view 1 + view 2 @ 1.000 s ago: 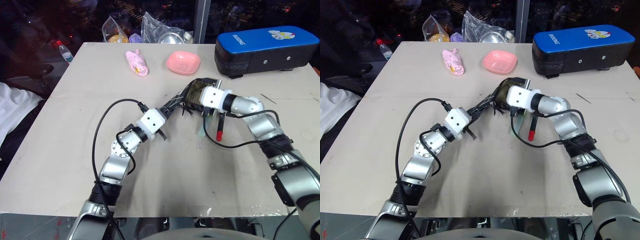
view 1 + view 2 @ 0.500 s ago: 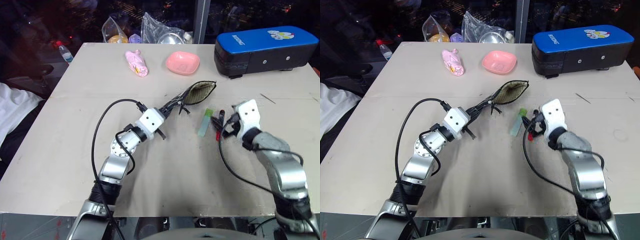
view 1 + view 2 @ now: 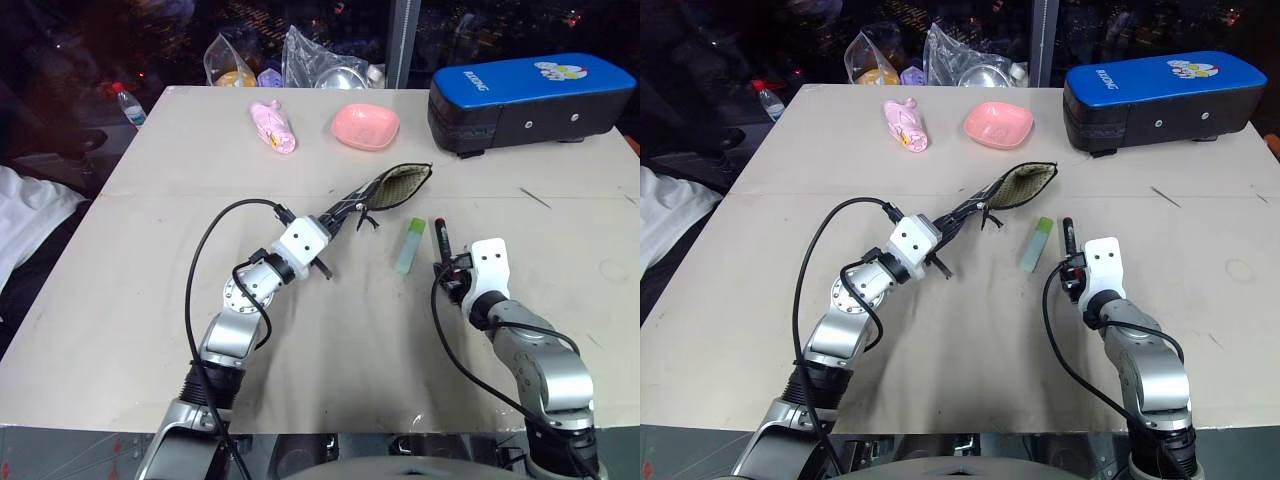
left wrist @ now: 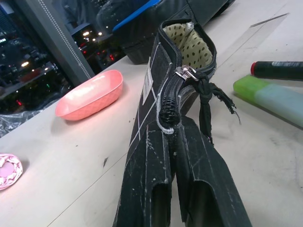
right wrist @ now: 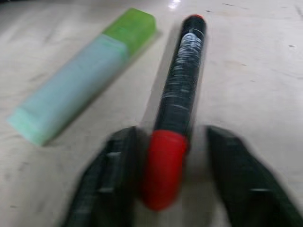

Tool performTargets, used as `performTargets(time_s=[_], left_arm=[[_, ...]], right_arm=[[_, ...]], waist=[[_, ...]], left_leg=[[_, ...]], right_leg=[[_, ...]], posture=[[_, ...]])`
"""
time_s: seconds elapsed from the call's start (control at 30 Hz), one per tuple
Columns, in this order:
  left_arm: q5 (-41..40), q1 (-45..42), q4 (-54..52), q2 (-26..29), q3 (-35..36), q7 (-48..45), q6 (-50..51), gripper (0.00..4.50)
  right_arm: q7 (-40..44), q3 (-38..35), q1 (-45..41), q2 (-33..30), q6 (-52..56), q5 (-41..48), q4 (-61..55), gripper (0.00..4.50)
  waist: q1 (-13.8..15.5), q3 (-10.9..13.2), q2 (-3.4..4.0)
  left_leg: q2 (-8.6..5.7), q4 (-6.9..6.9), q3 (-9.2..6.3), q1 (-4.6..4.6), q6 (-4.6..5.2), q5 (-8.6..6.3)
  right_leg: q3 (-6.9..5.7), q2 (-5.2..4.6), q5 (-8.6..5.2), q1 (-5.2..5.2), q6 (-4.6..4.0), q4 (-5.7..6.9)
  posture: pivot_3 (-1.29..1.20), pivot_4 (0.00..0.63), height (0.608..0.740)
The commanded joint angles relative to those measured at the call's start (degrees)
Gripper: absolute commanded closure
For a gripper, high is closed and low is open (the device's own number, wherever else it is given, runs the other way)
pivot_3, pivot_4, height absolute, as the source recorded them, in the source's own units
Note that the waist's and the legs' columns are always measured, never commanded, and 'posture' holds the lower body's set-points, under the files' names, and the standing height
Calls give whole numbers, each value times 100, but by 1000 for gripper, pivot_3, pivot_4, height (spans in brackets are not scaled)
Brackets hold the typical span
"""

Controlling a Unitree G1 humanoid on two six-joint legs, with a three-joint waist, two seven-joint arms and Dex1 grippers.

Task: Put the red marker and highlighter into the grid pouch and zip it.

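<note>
The grid pouch (image 3: 395, 183) is held off the table by its closed end, its mouth open toward the far right and showing the tan lining (image 4: 189, 47). My left gripper (image 3: 335, 213) is shut on that end, by the zipper. The highlighter (image 3: 409, 246) lies flat on the table to the right of the pouch. Beside it lies the red marker (image 3: 440, 238), red end toward me. My right gripper (image 5: 168, 137) stands low at the red cap (image 5: 163, 175), one finger on each side, with a gap still showing on one side.
A blue-and-black hard case (image 3: 530, 95) stands at the back right. A pink bowl (image 3: 365, 125) and a pink wrapped item (image 3: 273, 125) sit behind the pouch, with plastic bags (image 3: 310, 60) at the far edge. A white cloth (image 3: 25, 220) lies off the table's left.
My right gripper left the pouch mouth, swung down and toward me, rolled over, and now straddles the marker's red end. The left gripper and pouch stayed put.
</note>
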Motion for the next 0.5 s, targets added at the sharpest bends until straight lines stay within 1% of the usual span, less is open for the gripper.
performTargets(time_s=[0.03,0.17,0.23,0.3,0.33,0.43,0.5], left_arm=[[-52,-73,-68,10,29,2,-136,4500],[-42,-81,-43,-4,19,14,-147,4500],[-36,-94,-23,-13,14,23,-155,4500],[-30,-103,-6,-24,8,30,-167,4500],[-28,-107,2,-29,6,32,-174,4500],[-18,-129,36,-46,-3,32,-198,4500],[-17,-147,61,-48,-1,26,-216,4500]], right_arm=[[-205,-132,-67,-186,-49,-207,-78,4239],[-249,-495,-215,-497,-518,-286,143,4229],[-123,-653,-414,-759,-778,-276,314,4229],[320,-631,-672,-1239,-1352,-272,528,4229],[658,-549,-812,-1571,-1738,-294,640,4229],[1475,-397,-1187,-2308,-2672,-282,1010,4229],[2200,-94,-1404,-2961,-3482,-473,1320,4229]], waist=[[4,0,0],[29,0,-1],[16,1,-1],[3,1,1],[-7,1,1],[-15,3,2],[-6,3,2]], left_leg=[[0,0,0,0,0,0],[-6,0,0,-2,1,0],[-7,0,3,-2,2,-1],[-8,0,2,-1,1,-1],[-8,0,4,-1,1,-1],[-10,-3,6,1,1,0],[-9,-9,3,3,1,0]], right_leg=[[0,0,0,0,0,0],[0,-6,0,1,0,-2],[4,-7,0,1,0,-3],[4,-5,0,0,0,-3],[5,-4,0,0,1,-3],[6,2,0,-1,1,-4],[4,5,-1,-1,1,-8]], posture=[[0,150,740],[0,150,740],[0,150,740],[0,150,740],[0,150,740],[0,150,740],[0,150,740]])
